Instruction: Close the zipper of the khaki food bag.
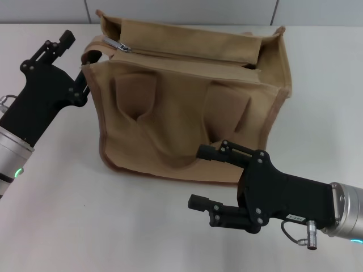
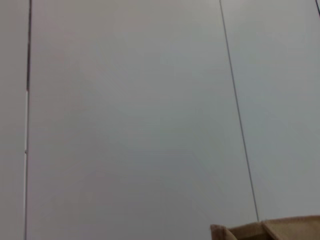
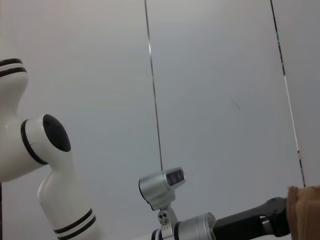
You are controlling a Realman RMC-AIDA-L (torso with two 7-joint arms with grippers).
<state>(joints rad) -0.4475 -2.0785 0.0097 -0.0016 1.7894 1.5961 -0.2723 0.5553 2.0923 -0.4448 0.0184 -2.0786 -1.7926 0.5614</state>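
The khaki food bag stands upright in the middle of the white table in the head view. Its zipper runs across the top panel, and the silver pull tab lies at the bag's left end. My left gripper is open beside that left end, close to a soft loop handle, with the handle's strap between its fingers. My right gripper is open low in front of the bag's right part, pointing left, holding nothing. A bag corner shows in the left wrist view and a bag edge in the right wrist view.
The white table spreads in front of the bag. A grey panelled wall stands behind. In the right wrist view, the robot's white body and left arm show.
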